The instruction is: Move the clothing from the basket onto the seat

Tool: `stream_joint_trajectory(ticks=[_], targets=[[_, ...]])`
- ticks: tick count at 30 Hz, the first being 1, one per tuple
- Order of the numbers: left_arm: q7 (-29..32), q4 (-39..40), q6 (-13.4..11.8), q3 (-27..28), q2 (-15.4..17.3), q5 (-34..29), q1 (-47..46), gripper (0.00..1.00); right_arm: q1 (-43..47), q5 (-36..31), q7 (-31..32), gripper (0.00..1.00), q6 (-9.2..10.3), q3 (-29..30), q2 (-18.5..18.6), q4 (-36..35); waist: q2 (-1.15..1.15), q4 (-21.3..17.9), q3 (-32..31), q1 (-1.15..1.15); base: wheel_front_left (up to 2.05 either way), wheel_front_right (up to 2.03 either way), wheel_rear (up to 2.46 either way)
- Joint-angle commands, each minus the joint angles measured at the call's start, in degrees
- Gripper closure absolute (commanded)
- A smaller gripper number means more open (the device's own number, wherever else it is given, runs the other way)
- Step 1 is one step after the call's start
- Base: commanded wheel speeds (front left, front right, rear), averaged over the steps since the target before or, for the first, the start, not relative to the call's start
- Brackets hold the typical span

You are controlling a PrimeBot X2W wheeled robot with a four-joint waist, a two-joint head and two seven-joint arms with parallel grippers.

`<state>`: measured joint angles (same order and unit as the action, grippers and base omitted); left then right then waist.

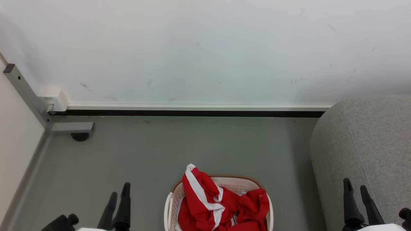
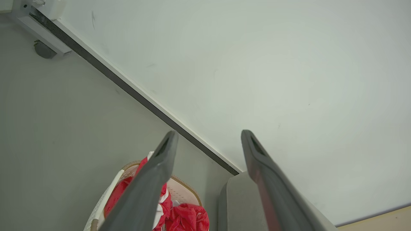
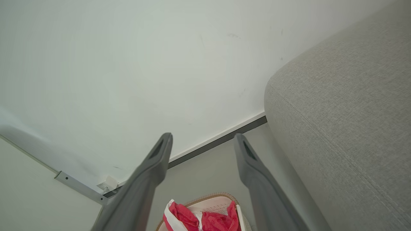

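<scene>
Red clothing [image 1: 221, 203] with white stripes is heaped in the white basket [image 1: 168, 208] on the grey floor, low in the middle of the head view. The grey seat [image 1: 369, 141] stands to its right. My left gripper [image 1: 119, 190] hangs open, left of the basket and apart from it. Over the seat's front edge, my right gripper [image 1: 355, 183] is open too. In the left wrist view the left gripper [image 2: 208, 134] is empty above the clothing [image 2: 188, 219], basket [image 2: 106, 199] and seat [image 2: 239, 205]. The right gripper [image 3: 202, 137] is empty above the clothing [image 3: 212, 221], basket [image 3: 212, 200] and seat [image 3: 346, 106].
A white wall [image 1: 205, 48] with a dark baseboard [image 1: 192, 113] closes the far side. A grey metal frame leg [image 1: 29, 96] with a round foot [image 1: 80, 137] and a white box [image 1: 54, 96] stand in the far left corner. Open grey floor [image 1: 179, 144] lies beyond the basket.
</scene>
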<state>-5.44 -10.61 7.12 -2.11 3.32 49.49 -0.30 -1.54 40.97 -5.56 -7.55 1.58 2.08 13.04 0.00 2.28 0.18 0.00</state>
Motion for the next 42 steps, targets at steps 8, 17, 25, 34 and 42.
stream_joint_trajectory(ticks=[8,17,25,34,42], targets=[[-1.89,1.76,0.35,-1.54,1.36,-7.47,0.54,0.0,0.27,-7.12,-1.77,0.0,0.06,0.2,0.66,0.88,0.0,0.14,-0.15,0.0,0.0,0.0,0.0],[-3.27,2.29,0.36,-2.53,1.8,-13.44,1.25,0.0,0.72,-12.85,-3.14,0.0,0.07,0.35,0.73,2.01,0.0,0.11,-0.39,0.0,0.0,0.0,0.0],[-4.51,2.5,0.38,-3.08,2.15,-17.87,1.74,0.0,1.1,-17.04,-4.3,0.0,0.07,0.13,0.79,2.78,0.0,-0.15,-0.32,0.0,0.0,0.0,0.0],[-5.61,2.39,0.39,-3.67,2.36,-22.21,2.23,0.0,1.24,-21.08,-5.5,0.0,0.08,0.02,0.85,3.33,0.0,-0.33,-0.4,0.0,0.0,0.0,0.0],[-6.61,2.34,0.41,-4.14,2.44,-25.48,2.79,0.0,1.52,-24.18,-6.49,0.0,0.09,-0.49,0.88,3.73,0.0,-0.31,-0.47,0.0,0.0,0.0,0.0]])
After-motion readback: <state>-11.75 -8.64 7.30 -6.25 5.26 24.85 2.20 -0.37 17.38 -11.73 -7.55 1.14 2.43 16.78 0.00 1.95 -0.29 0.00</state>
